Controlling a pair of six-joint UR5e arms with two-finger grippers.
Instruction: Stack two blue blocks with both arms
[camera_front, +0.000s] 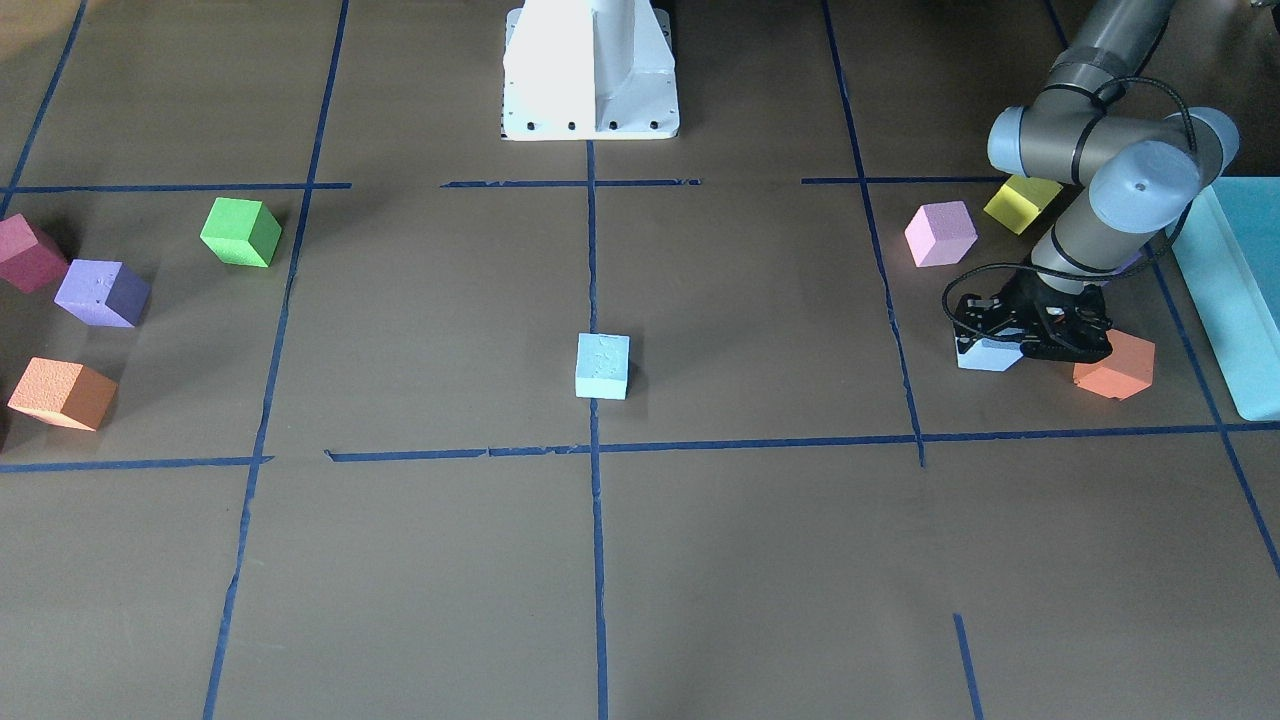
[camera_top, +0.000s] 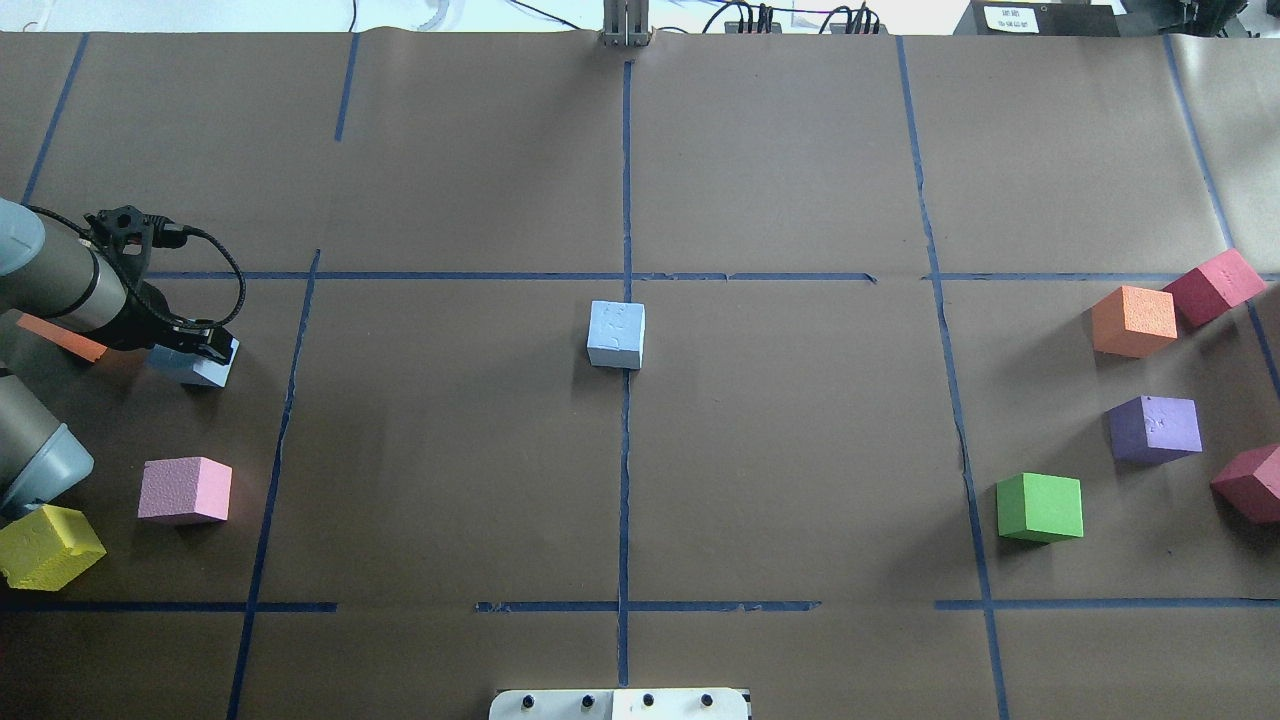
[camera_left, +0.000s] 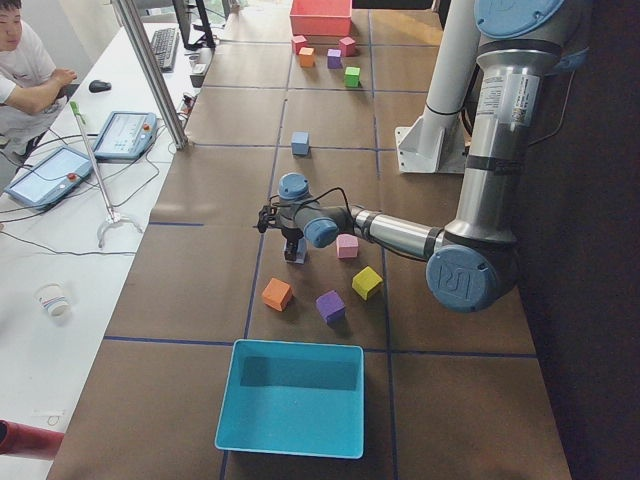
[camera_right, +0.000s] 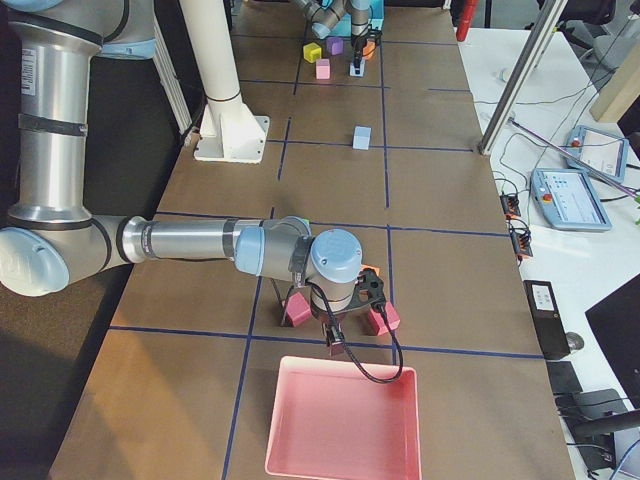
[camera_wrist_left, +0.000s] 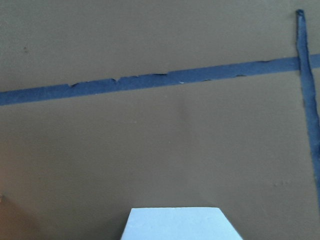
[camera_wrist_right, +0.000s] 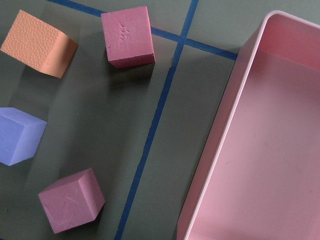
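One light-blue block (camera_front: 603, 366) sits alone on the centre tape line, and also shows in the overhead view (camera_top: 616, 334). The second blue block (camera_front: 988, 352) sits on the table on my left side. My left gripper (camera_front: 1035, 328) is down over it, and also shows in the overhead view (camera_top: 190, 338). I cannot tell whether its jaws are closed on the block. The left wrist view shows only the block's top (camera_wrist_left: 177, 225). My right gripper (camera_right: 335, 345) shows only in the exterior right view, beside the pink tray; I cannot tell its state.
An orange block (camera_front: 1115, 365) lies right beside the left gripper, with pink (camera_front: 940, 233) and yellow (camera_front: 1022, 203) blocks and a teal box (camera_front: 1235, 290) close by. On my right are green (camera_top: 1040, 507), purple (camera_top: 1155, 428), orange and red blocks, and a pink tray (camera_wrist_right: 260, 140).
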